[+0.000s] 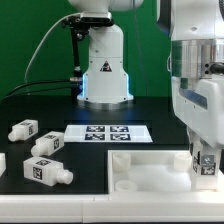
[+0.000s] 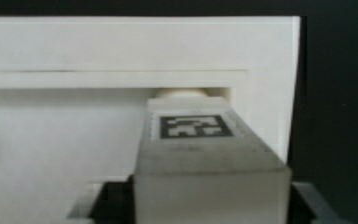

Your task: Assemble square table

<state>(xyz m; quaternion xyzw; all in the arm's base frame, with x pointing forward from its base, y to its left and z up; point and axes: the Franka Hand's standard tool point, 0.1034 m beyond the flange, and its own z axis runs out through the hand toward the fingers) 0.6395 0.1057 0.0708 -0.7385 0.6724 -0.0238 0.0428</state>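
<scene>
Jaws: my gripper (image 1: 207, 168) is clenched on a short chunky white plastic leg with a black-and-white square tag (image 2: 197, 160). The leg fills the gap between my dark fingers (image 2: 108, 205).
Held leg: at about 4 o'clock in the exterior view, tag facing my wrist camera. Its rounded far end points down at a corner of the slab; I cannot tell whether it touches.
Slab: the large white plastic square slab with raised rim and ribs (image 1: 135, 160) lies flat on the black table (image 1: 160, 115), from 6 to 4 o'clock in the exterior view, directly under me.
Loose legs: three more tagged white legs lie on their sides, well apart from the slab. One (image 1: 24, 128) is at 9 o'clock, one (image 1: 47, 145) just inside it, and one (image 1: 45, 171) is near 8 o'clock.
Marker board: the flat white marker board (image 1: 108, 132) sits near the centre, just beyond the slab's far rim.
Arm base: my white base (image 1: 103, 75) stands at 12 o'clock.
</scene>
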